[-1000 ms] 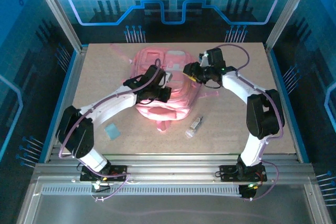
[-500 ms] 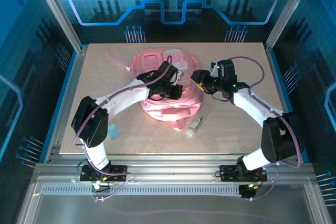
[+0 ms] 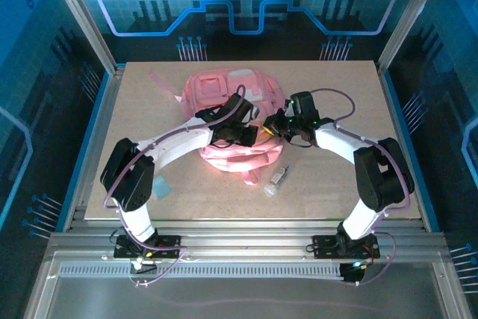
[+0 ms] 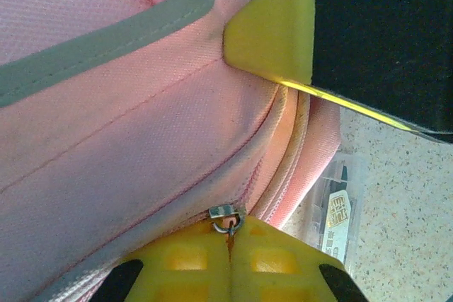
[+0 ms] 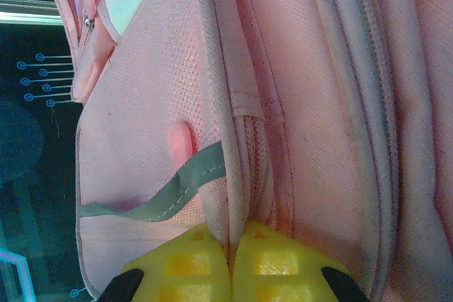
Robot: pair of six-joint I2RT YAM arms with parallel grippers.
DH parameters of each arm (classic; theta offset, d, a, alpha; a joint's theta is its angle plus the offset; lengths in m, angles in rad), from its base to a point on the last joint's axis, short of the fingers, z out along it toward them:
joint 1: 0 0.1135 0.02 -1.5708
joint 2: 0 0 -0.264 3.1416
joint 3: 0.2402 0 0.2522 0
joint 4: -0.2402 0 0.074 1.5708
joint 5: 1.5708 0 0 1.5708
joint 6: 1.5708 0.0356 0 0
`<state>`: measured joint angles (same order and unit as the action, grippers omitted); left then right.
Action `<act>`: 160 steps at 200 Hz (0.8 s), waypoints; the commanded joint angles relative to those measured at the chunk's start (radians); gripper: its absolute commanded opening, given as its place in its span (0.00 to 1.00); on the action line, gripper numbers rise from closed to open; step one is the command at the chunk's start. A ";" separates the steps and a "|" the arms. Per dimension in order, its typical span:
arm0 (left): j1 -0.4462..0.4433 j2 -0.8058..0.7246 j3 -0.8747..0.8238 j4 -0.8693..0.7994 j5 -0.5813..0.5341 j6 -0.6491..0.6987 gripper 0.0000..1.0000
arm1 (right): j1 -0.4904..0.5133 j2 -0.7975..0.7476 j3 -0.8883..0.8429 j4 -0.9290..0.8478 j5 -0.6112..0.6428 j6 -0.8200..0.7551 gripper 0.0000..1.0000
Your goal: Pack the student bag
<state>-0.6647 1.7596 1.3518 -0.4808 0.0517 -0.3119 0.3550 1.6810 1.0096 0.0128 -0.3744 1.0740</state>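
Centrally, one pink bag (image 3: 224, 91) lies flat on the table (image 3: 336, 80), between the two arms and a little toward the far edge. Its pockets look zipped shut in the top view, and nothing inside it can be seen.

Left gripper (image 3: 252, 134): at the near right part of the bag. In its wrist view the yellow fingers (image 4: 184, 263) meet with no gap, pinching the zip pull (image 4: 225, 216) at the bag's edge seam.

Right gripper (image 3: 270, 126): at the bag's right side, just beside the left gripper. Its fingers (image 5: 276, 263) are closed on a raised fold of pink fabric, next to a grey trim strip (image 5: 166, 194).

Loose items, counted: one clear packet (image 3: 276, 179), just off the bag's near right corner, holding a printed label and a dark item that cannot be identified; one small blue flat piece (image 3: 160, 185), off the bag's near left, partly behind the left arm.
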 commanded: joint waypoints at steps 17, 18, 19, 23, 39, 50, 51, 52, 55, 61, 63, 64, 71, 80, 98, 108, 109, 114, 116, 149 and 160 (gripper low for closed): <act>0.046 -0.156 -0.129 -0.150 -0.091 0.023 0.00 | -0.063 -0.050 0.055 -0.041 0.120 -0.116 0.00; 0.048 -0.159 -0.134 -0.151 -0.093 0.023 0.00 | -0.064 -0.051 0.056 -0.042 0.120 -0.118 0.00; 0.052 -0.163 -0.138 -0.151 -0.096 0.023 0.00 | -0.066 -0.051 0.057 -0.044 0.120 -0.120 0.00; 0.064 -0.178 -0.156 -0.154 -0.105 0.024 0.00 | -0.073 -0.052 0.061 -0.049 0.119 -0.126 0.00; 0.129 -0.229 -0.213 -0.149 -0.141 0.026 0.00 | -0.094 -0.048 0.083 -0.073 0.111 -0.153 0.00; 0.175 -0.249 -0.233 -0.150 -0.163 0.033 0.00 | -0.103 -0.044 0.095 -0.079 0.108 -0.165 0.00; 0.178 -0.250 -0.233 -0.150 -0.166 0.034 0.00 | -0.103 -0.043 0.097 -0.079 0.108 -0.165 0.00; 0.181 -0.251 -0.234 -0.150 -0.168 0.034 0.00 | -0.104 -0.043 0.098 -0.079 0.107 -0.166 0.00; 0.192 -0.254 -0.236 -0.150 -0.174 0.035 0.00 | -0.106 -0.039 0.102 -0.081 0.108 -0.169 0.00; 0.210 -0.256 -0.235 -0.151 -0.179 0.037 0.00 | -0.106 -0.034 0.114 -0.088 0.110 -0.176 0.00; 0.215 -0.255 -0.234 -0.152 -0.182 0.038 0.00 | -0.106 -0.032 0.118 -0.091 0.112 -0.180 0.00; 0.217 -0.256 -0.235 -0.152 -0.183 0.038 0.00 | -0.105 -0.031 0.121 -0.093 0.113 -0.180 0.00; 0.227 -0.256 -0.227 -0.156 -0.189 0.040 0.00 | -0.106 -0.023 0.142 -0.107 0.118 -0.191 0.00; 0.228 -0.253 -0.217 -0.153 -0.188 0.040 0.00 | -0.105 -0.009 0.165 -0.118 0.124 -0.200 0.00; 0.222 -0.241 -0.194 -0.120 -0.093 0.020 0.00 | -0.106 0.017 0.210 -0.119 0.120 -0.212 0.00; 0.203 -0.229 -0.175 -0.093 -0.027 0.012 0.00 | -0.106 0.030 0.246 -0.135 0.106 -0.222 0.10; 0.200 -0.228 -0.173 -0.090 -0.023 0.012 0.00 | -0.106 0.031 0.249 -0.138 0.105 -0.222 0.12; 0.183 -0.221 -0.160 -0.079 -0.009 0.010 0.00 | -0.106 0.034 0.268 -0.155 0.097 -0.227 0.21; 0.175 -0.218 -0.155 -0.075 -0.006 0.009 0.00 | -0.106 0.035 0.275 -0.162 0.095 -0.228 0.26; 0.063 -0.128 -0.038 -0.013 0.057 -0.009 0.00 | -0.104 -0.053 0.269 -0.244 0.077 -0.233 0.67; 0.042 -0.088 -0.003 0.018 0.084 -0.019 0.00 | -0.103 -0.109 0.235 -0.264 0.071 -0.225 0.72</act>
<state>-0.5602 1.6047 1.2564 -0.5339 0.0219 -0.3016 0.2577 1.6852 1.2652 -0.1802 -0.3138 0.8608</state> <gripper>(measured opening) 0.053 0.667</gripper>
